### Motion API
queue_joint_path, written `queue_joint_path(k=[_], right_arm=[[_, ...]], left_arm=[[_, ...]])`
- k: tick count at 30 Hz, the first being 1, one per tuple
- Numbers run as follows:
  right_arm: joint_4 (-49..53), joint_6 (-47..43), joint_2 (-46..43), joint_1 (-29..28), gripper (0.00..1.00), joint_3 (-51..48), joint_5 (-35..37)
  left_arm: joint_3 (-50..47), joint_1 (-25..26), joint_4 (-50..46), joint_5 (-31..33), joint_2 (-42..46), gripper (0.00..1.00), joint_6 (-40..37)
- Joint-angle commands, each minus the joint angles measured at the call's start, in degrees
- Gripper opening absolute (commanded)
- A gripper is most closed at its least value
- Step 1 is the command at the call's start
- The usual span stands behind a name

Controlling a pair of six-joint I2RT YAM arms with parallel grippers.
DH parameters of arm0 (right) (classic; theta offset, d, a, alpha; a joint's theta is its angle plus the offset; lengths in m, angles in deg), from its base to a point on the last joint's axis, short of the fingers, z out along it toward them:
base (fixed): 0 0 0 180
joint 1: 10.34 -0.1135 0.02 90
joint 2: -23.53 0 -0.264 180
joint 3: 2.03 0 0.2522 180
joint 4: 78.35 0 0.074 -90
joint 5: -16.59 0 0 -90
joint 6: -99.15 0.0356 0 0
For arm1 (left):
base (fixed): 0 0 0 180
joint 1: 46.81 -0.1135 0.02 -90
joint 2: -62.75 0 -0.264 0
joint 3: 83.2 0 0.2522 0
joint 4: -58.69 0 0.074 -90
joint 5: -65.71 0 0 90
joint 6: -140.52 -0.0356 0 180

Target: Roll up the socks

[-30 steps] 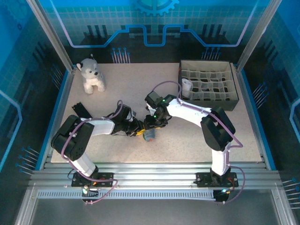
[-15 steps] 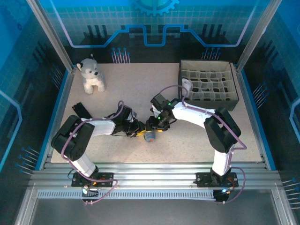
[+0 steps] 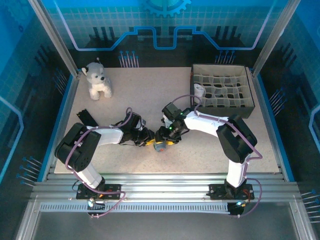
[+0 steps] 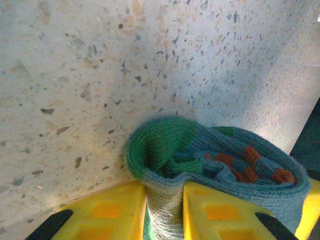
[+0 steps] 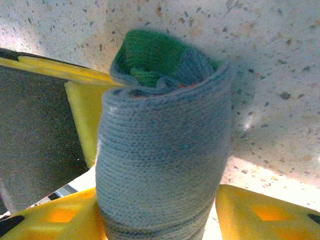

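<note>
The teal-green sock (image 3: 160, 146) is wound into a stubby roll at the table's near middle. In the left wrist view its green and grey-blue folds (image 4: 200, 150) with orange marks lie just past my left gripper (image 4: 165, 195), which is shut on a pale strip of it. My left gripper (image 3: 151, 142) comes in from the left. The right gripper (image 3: 163, 139) comes from the upper right. In the right wrist view the grey-blue roll (image 5: 165, 145) stands between the right gripper (image 5: 160, 212), whose yellow fingers (image 5: 260, 212) stand open at its sides. A white sock roll (image 3: 199, 90) sits in the box.
A divided cardboard box (image 3: 223, 105) stands at the back right of the speckled table (image 3: 140, 90). A white-grey plush dog (image 3: 98, 80) sits at the back left. Blue rails (image 3: 60, 120) edge the table.
The right wrist has swung a little to the right and settled lower over the roll. Its jaws stand slightly wider. The left arm has stayed put.
</note>
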Motion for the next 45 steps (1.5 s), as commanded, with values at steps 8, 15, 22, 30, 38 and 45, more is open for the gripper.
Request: queue_joint_path(k=[8,15,22,30,38,45], right_arm=[[1.82,-0.45,5.85,-1.46,0.50,0.19,-1.26],[1.67,-0.92,8.80,-1.61,0.46,-0.26,-1.09],[-0.63,-1.47,8.56,-1.60,0.17,-1.11,-1.42],[-2.79,-4.82,4.64,-2.45,0.00,-0.89,0.79],[-5.64,-8.93,-4.51,-2.64,0.00,-2.39,8.48],[-7.25,-17.83,-14.66,-1.53,0.00,-1.77,15.06]], left_arm=[[-0.88,0.80,-5.20,2.78,-0.08,0.24,-2.15],[-0.73,0.90,-5.80,2.69,0.44,0.24,-3.09],[1.23,0.91,-9.13,2.05,1.21,0.26,-6.17],[4.90,0.91,-15.28,2.71,4.64,0.28,-9.44],[10.98,-0.80,-21.93,3.51,13.62,0.29,-14.27],[14.61,-4.81,-24.10,4.13,21.69,0.32,-17.62]])
